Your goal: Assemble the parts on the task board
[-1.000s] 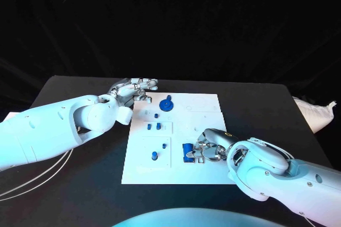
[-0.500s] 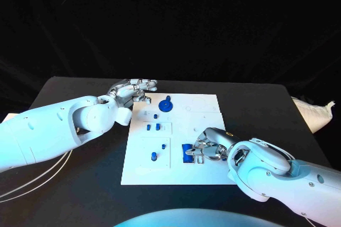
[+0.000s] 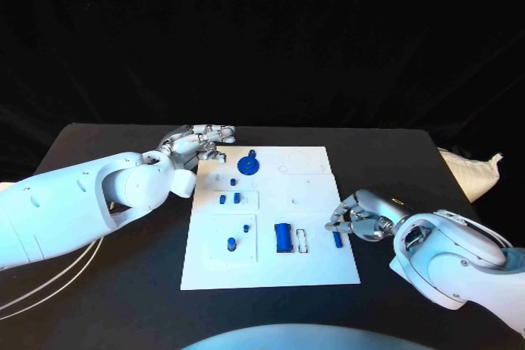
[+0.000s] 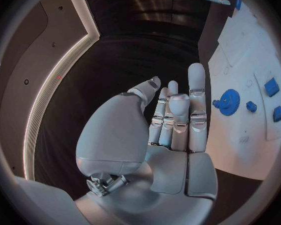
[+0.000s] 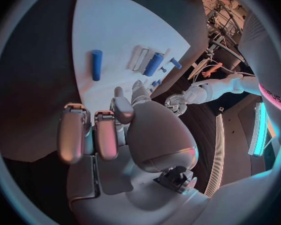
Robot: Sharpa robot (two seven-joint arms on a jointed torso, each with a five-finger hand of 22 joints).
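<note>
- The task board (image 3: 295,213) is lying flat in the middle of the black counter (image 3: 109,137), with blue parts spread over it.
- The right robot hand (image 3: 356,217) is hovering at the board's right edge, its fingers curled in and holding nothing.
- A small blue peg (image 3: 337,238) is lying on the board just beside that hand, apart from its fingertips; the right wrist view is showing it (image 5: 96,65) lying loose ahead of the fingers.
- A larger blue cylinder (image 3: 284,237) is lying left of the peg, nearer the board's middle, beside a pale strip.
- The left robot hand (image 3: 197,141) is resting over the counter at the board's far left corner, fingers extended side by side and gripping nothing.
- A blue gear (image 3: 249,165) is sitting on the board just beside the left hand, not touching it.
- Several small blue pieces (image 3: 227,200) are lying along the board's left side.
</note>
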